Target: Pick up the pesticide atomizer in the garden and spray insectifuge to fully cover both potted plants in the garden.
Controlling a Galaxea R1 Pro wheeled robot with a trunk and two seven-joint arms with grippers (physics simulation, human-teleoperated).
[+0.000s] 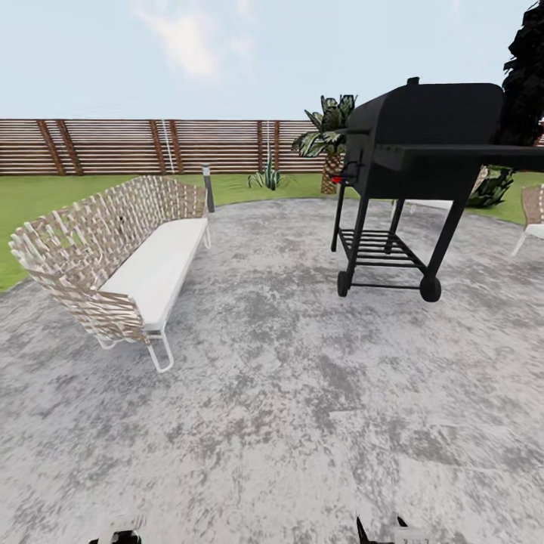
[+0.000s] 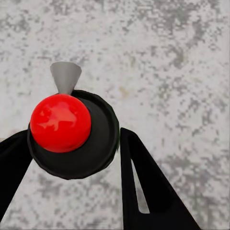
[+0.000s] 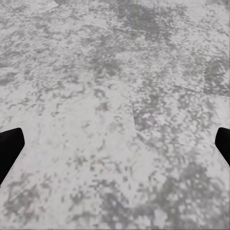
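Standing end-on between fingers [image 2: 143, 187]: pesticide atomizer [image 2: 72, 136]

atomizer [image 2: 84, 143]: seen end-on from above in the left wrist view, so bottle length and label can't be read. Round dark body, glossy red ball on top, pale grey cone nozzle sticking out one side. Upright over the paving, sits between the left gripper [image 2: 74, 139] fingers, both black fingers against its sides

potted plant [image 1: 268, 178]: low rosette of pointed olive-green leaves, upright, on the lawn just in front of the fence, past the far edge of the paving. Pot too small to make out

garden [image 1: 287, 393]: mottled grey stone paving up front, green lawn [image 1: 45, 196] behind, brown horizontal-slat fence [image 1: 113, 147] along the back
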